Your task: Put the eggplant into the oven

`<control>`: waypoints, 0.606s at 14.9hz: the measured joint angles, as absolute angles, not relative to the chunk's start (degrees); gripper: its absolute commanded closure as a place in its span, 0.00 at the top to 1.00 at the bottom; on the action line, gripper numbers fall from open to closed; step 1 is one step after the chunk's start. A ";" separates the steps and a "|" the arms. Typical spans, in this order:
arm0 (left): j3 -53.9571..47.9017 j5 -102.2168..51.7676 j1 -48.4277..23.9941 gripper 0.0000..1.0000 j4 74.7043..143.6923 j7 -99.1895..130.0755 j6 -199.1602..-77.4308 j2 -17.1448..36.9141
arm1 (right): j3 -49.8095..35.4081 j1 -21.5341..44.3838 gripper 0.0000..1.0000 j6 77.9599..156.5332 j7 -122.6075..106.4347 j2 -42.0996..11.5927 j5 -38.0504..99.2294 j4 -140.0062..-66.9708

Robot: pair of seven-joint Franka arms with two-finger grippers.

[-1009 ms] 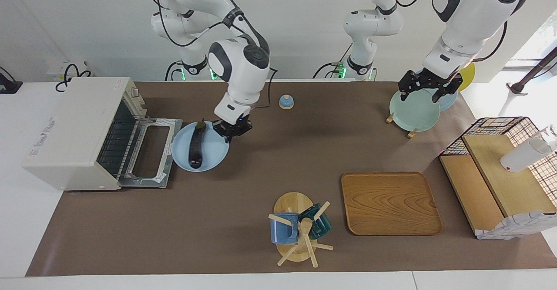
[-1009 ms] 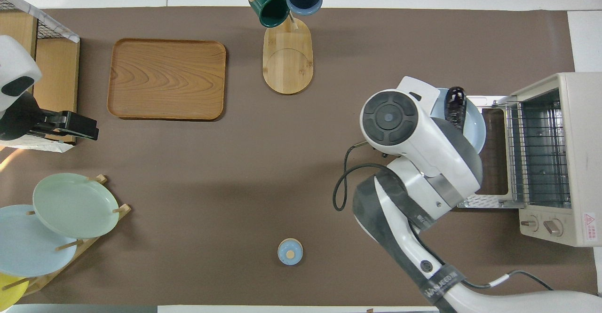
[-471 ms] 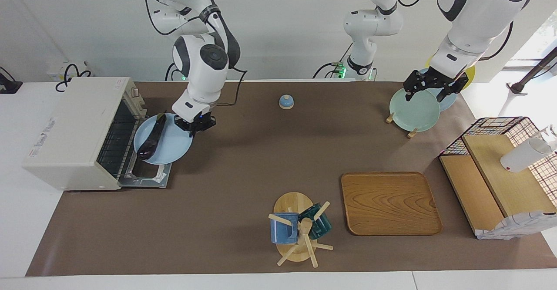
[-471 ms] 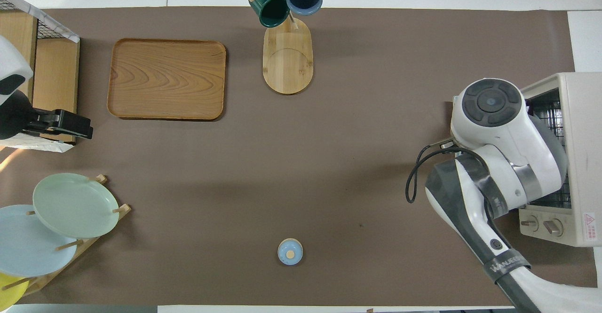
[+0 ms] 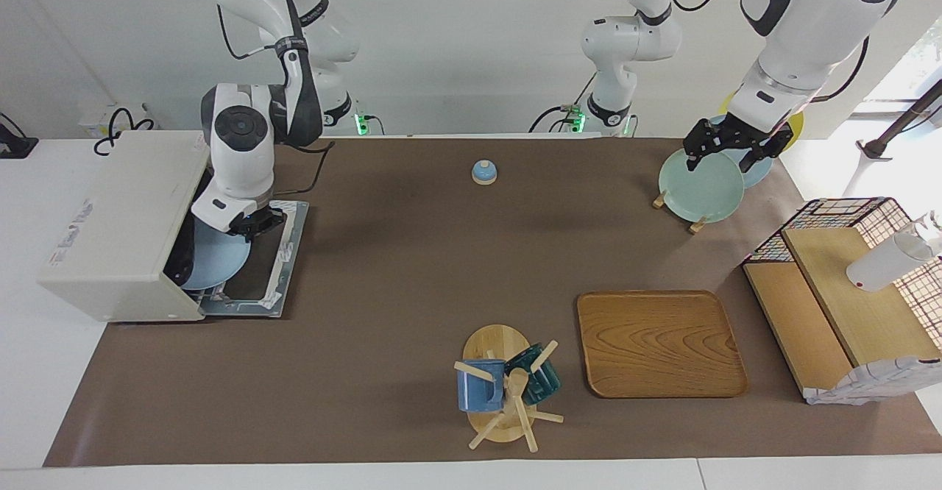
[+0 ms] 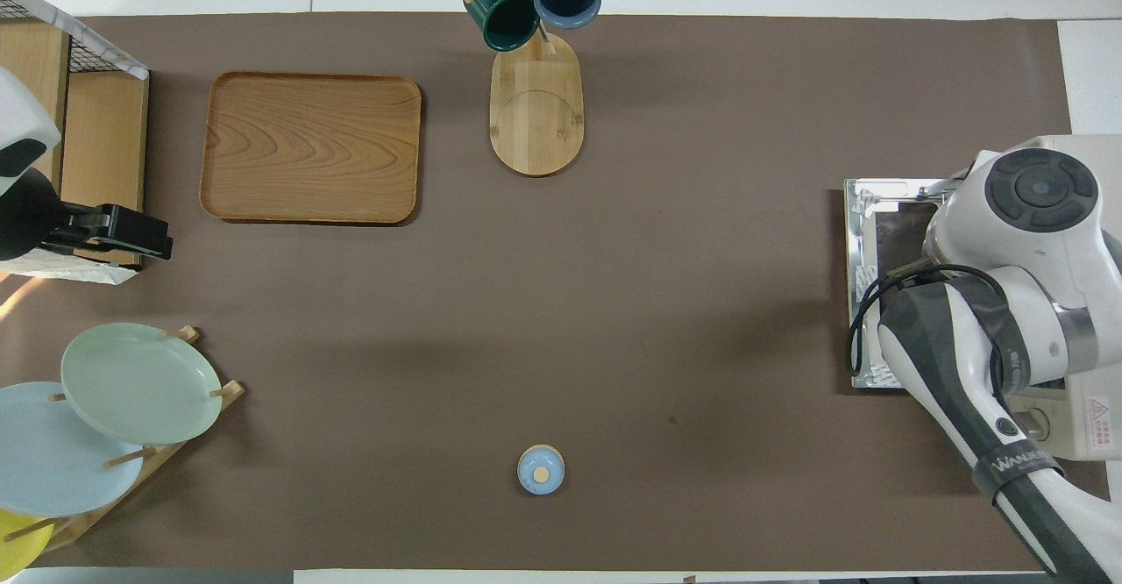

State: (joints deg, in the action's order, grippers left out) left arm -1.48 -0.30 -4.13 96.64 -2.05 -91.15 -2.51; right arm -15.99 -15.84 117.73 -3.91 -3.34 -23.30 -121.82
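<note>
The off-white oven (image 5: 121,214) stands at the right arm's end of the table with its glass door (image 5: 283,254) dropped open; it also shows in the overhead view (image 6: 1087,430). My right gripper (image 5: 246,224) is over the open door, shut on the rim of a light blue plate (image 5: 217,263). The plate is tilted and about half inside the oven mouth. The eggplant is partly visible on the plate at the oven mouth. In the overhead view my right arm covers the plate. My left gripper (image 5: 725,157) is open and empty, waiting over the plate rack.
A rack with a green plate (image 5: 699,185) and other plates stands near the left arm. A small blue knob-topped lid (image 5: 483,172), a wooden tray (image 5: 659,343), a mug tree with two mugs (image 5: 504,387) and a wire-and-wood shelf (image 5: 846,299) are on the brown mat.
My right gripper carried the blue plate with the eggplant from the mat beside the oven door over the door and into the oven mouth. The eggplant went partly out of sight. The left gripper barely moved.
</note>
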 measured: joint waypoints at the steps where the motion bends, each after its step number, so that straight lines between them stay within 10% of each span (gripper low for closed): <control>1: -1.48 -0.30 -4.13 1.00 96.64 -2.05 -91.15 -2.51 | -16.00 -16.11 0.00 117.73 -4.15 -3.16 -22.53 -122.03; 4: -1.45 -0.27 -4.01 1.00 96.64 -2.03 -91.15 -2.51 | -16.04 -16.19 0.00 117.73 -4.17 -2.38 -20.55 -123.17; 6: -1.41 -0.22 -3.37 1.00 96.64 -2.00 -91.15 -2.51 | -16.05 -16.18 0.23 117.73 -4.17 -2.09 -20.14 -123.55; 9: -1.18 -0.20 -2.10 1.00 96.64 -2.00 -91.15 -2.51 | -16.03 -16.19 0.27 117.70 -5.25 -2.05 -19.46 -123.99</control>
